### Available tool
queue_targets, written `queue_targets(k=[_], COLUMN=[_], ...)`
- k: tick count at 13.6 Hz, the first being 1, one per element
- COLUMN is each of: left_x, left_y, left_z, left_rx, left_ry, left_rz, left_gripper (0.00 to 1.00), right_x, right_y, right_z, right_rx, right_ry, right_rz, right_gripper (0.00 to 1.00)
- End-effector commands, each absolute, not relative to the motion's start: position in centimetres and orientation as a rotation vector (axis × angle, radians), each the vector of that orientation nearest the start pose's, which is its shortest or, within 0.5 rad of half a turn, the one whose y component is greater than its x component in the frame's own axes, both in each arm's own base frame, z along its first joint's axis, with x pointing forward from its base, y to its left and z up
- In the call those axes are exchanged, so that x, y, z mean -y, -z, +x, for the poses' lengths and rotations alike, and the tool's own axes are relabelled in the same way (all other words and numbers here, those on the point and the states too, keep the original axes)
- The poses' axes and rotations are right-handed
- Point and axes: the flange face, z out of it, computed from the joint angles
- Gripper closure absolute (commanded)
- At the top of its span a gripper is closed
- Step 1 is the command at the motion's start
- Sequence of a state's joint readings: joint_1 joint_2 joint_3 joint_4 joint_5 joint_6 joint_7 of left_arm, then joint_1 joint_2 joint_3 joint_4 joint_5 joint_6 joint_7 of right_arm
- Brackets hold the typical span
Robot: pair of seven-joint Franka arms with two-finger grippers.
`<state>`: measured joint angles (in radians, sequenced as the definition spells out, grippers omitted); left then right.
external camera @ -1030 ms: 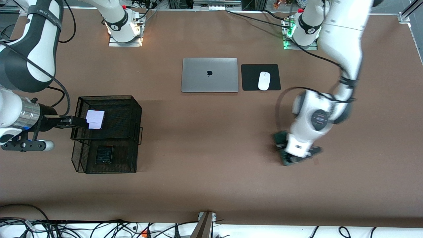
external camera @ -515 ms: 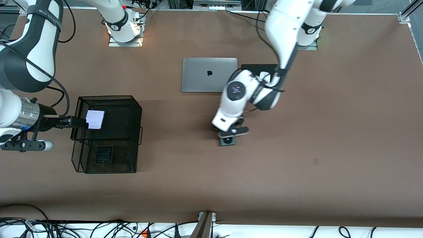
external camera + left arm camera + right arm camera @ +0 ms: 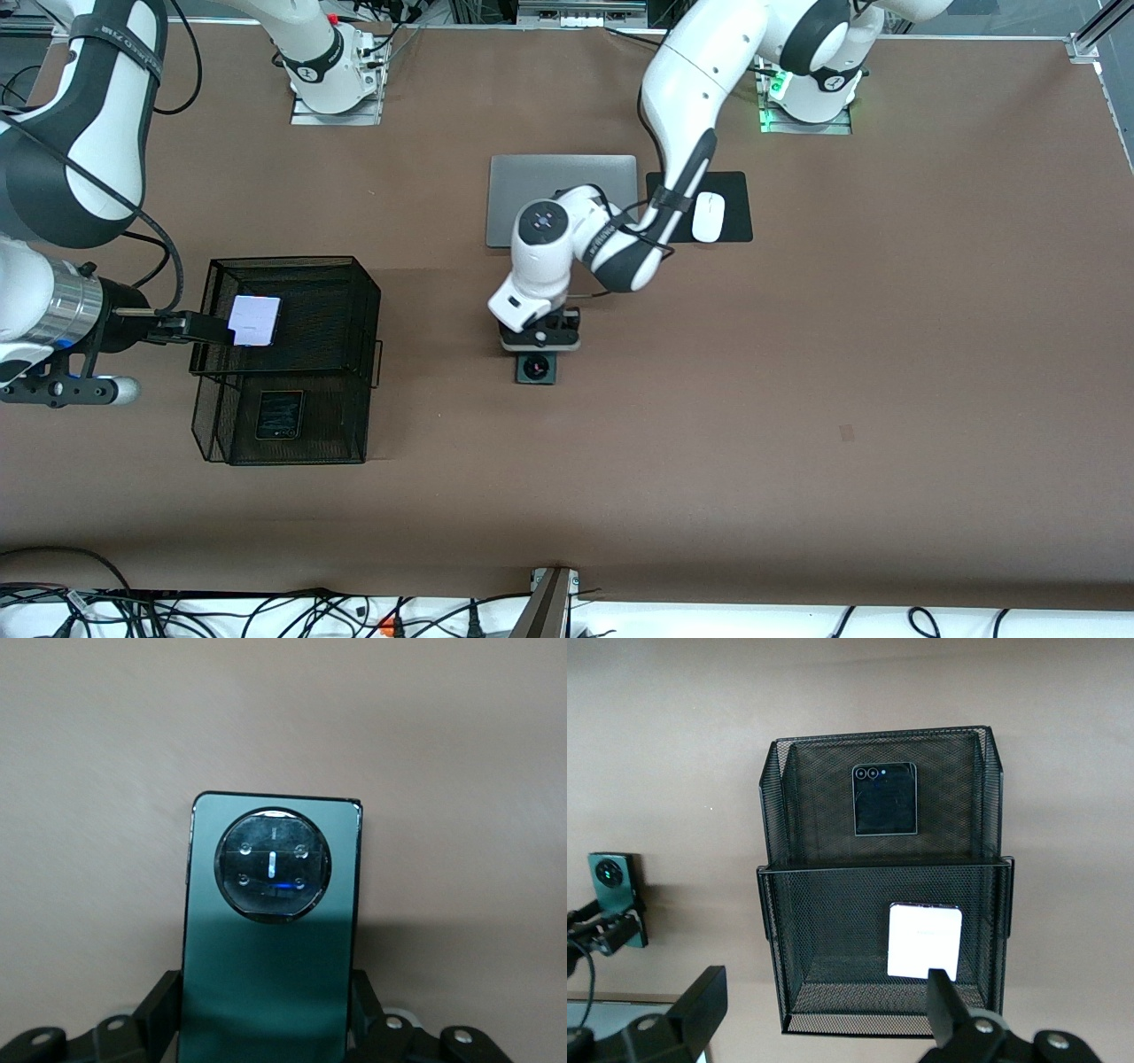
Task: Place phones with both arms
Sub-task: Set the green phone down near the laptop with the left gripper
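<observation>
Item, dark green phone (image 3: 537, 369): clamped by its lower end in left end effector (image 3: 539, 344), camera ring outward; hung over bare counter (image 3: 797, 443), above a spot nearer the front camera than the silver laptop (image 3: 532, 177), well apart from the mesh basket (image 3: 365, 292).

Item, pale lilac phone (image 3: 255, 320): lay flat in the basket compartment farther from the front camera. Right end effector (image 3: 213, 328) poised at that compartment's rim toward the right arm's end of the counter; fingers spread wide, gripping nothing.

Item, black phone (image 3: 279, 415): lay in the basket compartment nearer the front camera.

Step in hand, as judged: setting the green phone down on the bare counter. Advised: kept firmly pinched during lowering; released only once resting on the counter.
</observation>
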<state>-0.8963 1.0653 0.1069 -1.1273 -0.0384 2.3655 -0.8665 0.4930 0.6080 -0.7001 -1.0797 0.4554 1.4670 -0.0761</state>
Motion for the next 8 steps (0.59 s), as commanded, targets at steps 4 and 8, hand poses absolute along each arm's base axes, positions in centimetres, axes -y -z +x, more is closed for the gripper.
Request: queue_targets(k=[4, 8], left_x=[57.4, 52.9], left_y=[-19.3, -27.2], left_z=[54.4, 58.7], left_rx=[0.069, 0.155], left_ry=[0.357, 0.336], left_rz=[-3.174, -3.152], left_gripper=[0.0, 0.0], right_x=[-5.2, -5.1], right_y=[-52.4, -52.5], right_z=[69.2, 69.2], right_rx=[-0.058, -0.062], right_ry=[-0.132, -0.129], right_rz=[-3.039, -3.039], right_gripper=[0.01, 0.01])
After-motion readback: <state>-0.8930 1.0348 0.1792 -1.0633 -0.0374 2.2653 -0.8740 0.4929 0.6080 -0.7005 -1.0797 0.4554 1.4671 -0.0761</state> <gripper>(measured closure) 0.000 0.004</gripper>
